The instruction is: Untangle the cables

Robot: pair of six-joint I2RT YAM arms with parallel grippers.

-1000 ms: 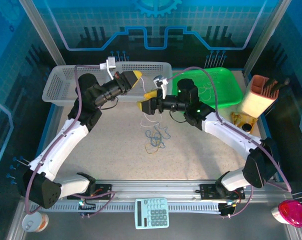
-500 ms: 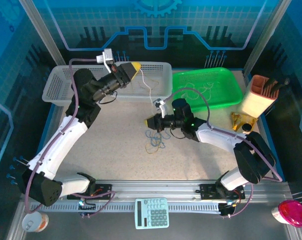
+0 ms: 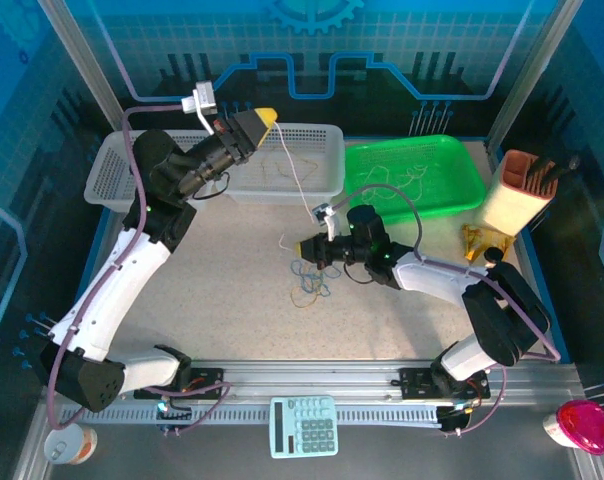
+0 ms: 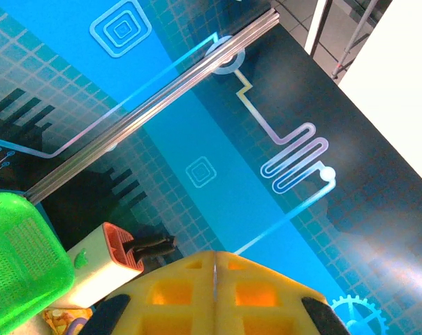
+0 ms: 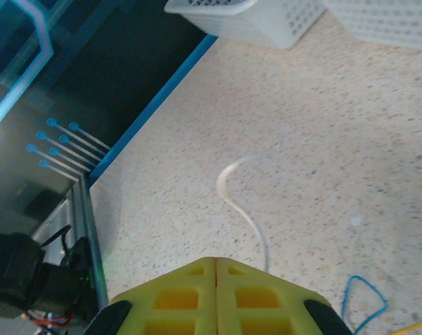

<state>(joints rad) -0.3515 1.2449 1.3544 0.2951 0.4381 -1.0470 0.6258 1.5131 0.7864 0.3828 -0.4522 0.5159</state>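
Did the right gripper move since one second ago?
Yes. The right gripper moved toward the near side, away from the white basket, and is shut on the white cable.

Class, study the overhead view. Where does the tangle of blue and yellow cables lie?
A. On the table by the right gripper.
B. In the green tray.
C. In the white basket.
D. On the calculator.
A: the tangle of blue and yellow cables lies on the table beside the right gripper, outside the green tray and white basket.
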